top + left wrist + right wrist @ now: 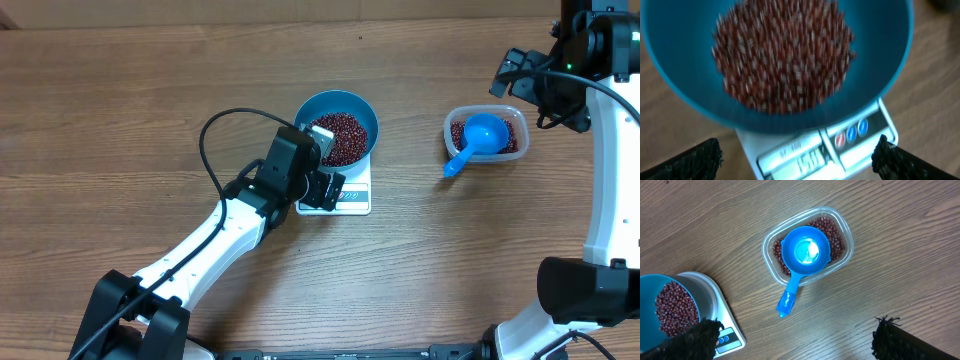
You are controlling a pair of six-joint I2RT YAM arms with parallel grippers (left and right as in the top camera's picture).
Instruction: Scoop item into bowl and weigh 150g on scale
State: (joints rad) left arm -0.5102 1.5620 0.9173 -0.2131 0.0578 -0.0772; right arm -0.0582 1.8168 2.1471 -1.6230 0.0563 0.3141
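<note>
On one scale point(348, 203), one blue bowl point(340, 98)

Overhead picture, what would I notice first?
The bright blue bowl piled with red-brown beans, sitting on the white scale in the middle of the table. Next, the blue scoop resting in the clear tub of beans to the right.

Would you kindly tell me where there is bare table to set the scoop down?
Bare wood lies between the scale and the tub, across the far-left table beyond the bowl, and in front of the tub toward the right arm. It is crowded left of the scale, where the left arm reaches in.
</note>
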